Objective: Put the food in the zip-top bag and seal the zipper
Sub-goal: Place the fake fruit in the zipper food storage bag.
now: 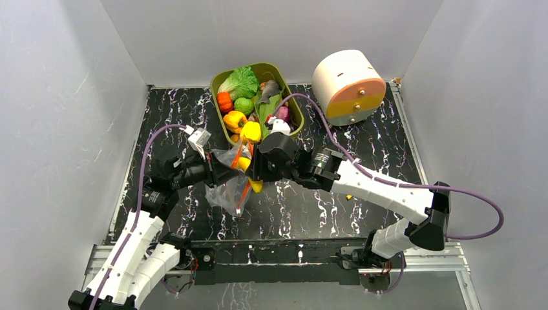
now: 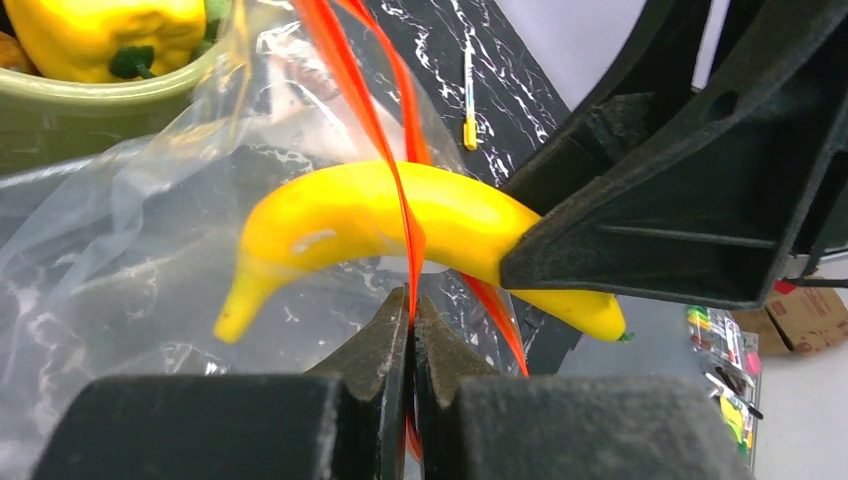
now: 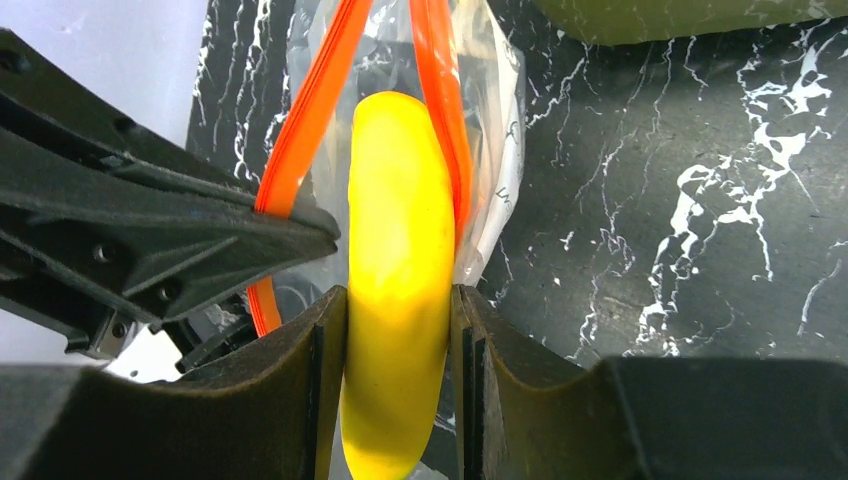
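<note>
Now | left fingers [image 2: 372, 350] clenched on zipper [image 2: 398, 185] | right fingers [image 3: 300, 380] grasping banana [image 3: 398, 250] | tub [image 2: 80, 120] behind bag [image 2: 130, 230]

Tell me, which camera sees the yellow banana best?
The left wrist view: the banana lies sideways there, nearly its whole curve showing, crossed by the zipper. The right wrist view sees it end-on, squeezed in the right end effector. The top view shows just a small yellow bit.

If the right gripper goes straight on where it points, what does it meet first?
Probably the zipper: its orange strips flank the banana that the right gripper holds, just ahead of it. Depth is unclear.
</note>
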Controlling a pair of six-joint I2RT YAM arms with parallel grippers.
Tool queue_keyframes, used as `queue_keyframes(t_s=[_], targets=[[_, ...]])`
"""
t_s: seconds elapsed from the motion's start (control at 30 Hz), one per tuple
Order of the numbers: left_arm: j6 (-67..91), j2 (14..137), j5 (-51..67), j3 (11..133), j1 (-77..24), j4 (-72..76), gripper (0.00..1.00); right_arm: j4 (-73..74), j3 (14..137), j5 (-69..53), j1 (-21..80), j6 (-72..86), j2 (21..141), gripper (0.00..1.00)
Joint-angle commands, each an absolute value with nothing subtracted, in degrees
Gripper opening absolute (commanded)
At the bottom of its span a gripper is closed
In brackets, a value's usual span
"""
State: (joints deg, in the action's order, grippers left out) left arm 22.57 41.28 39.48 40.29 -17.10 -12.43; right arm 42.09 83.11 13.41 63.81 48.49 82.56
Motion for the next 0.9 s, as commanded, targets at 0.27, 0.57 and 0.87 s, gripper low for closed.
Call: queue_keyframes(t_s=[0.27,0.57,0.87], targets=[[27.2,39.7,47.9,38.7,-17.4,-5.3,0.00,28.2,78.5,20.3,64.1,53.6,80.8,0.12],[29.1,39.9,49.9,39.8,-17.3,-4.1,0.00,24.4,72.9,23.4,64.1,56.1,80.1,0.13],[30.1,38.8,49.1,39.0,-17.3,-4.0,0.00,19.9,68.7,25.8,64.2,54.6,75.6,0.31]])
